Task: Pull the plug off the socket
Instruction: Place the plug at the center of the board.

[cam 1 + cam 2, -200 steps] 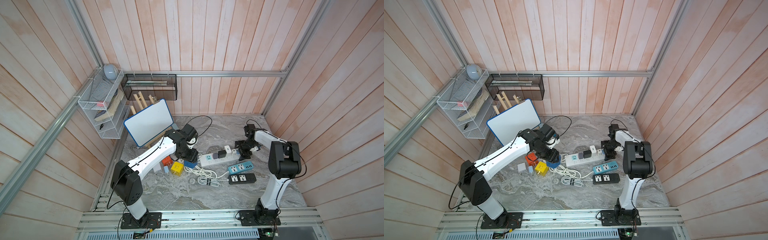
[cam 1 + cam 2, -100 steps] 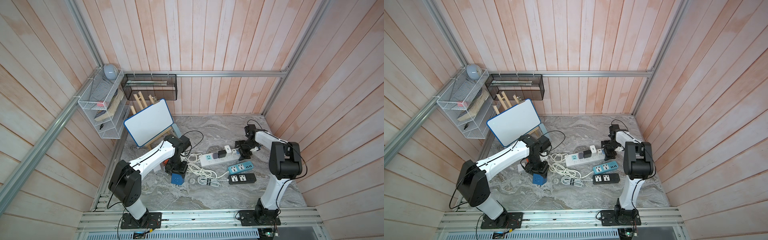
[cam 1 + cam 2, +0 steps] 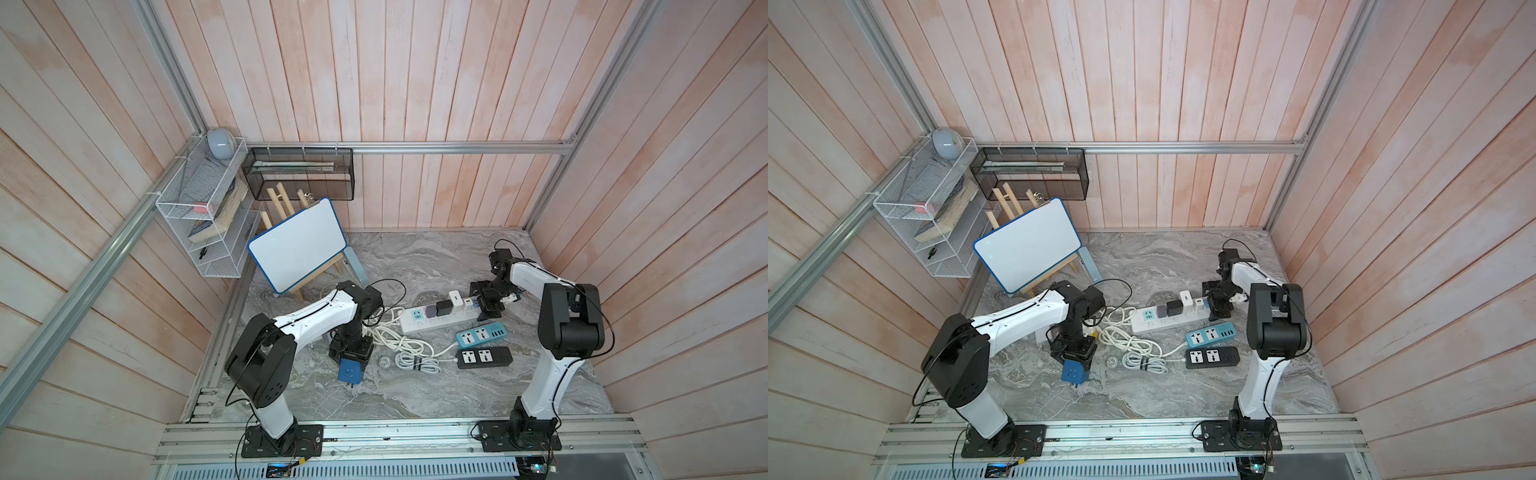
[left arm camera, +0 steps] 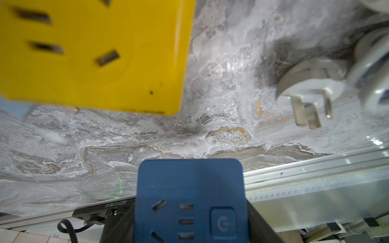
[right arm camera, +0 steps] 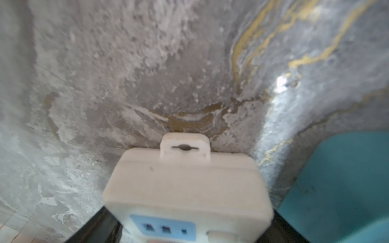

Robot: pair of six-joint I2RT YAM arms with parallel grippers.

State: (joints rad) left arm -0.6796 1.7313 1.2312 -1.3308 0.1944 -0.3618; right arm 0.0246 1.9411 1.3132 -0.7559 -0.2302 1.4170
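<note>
Two hands are at work, and each is closed on something. In both top views the left hand (image 3: 350,360) (image 3: 1075,360) grips a blue cube adapter (image 3: 348,372) (image 3: 1073,371) at the near left of the worktop (image 3: 415,257). It is well apart from the white power strip (image 3: 440,323) (image 3: 1167,322). The cube's pins point to the near side and sit in no socket, so the plug looks already pulled free. The right hand (image 3: 488,309) (image 3: 1219,309) is clamped on the strip's right end, probably to hold it down against a pull. Several chargers (image 3: 444,308) stand plugged into the strip.

In the left wrist view the blue cube adapter (image 4: 189,199) sits between the dark jaws, with its socket face and power button toward the camera. A yellow cube adapter (image 4: 90,52) lies beyond it. A loose white three-pin plug (image 4: 305,98) rests on the bare worktop.

In the right wrist view the white power strip (image 5: 185,185) is pinched at its tabbed end, with a teal strip (image 5: 341,185) just beside it.
</note>
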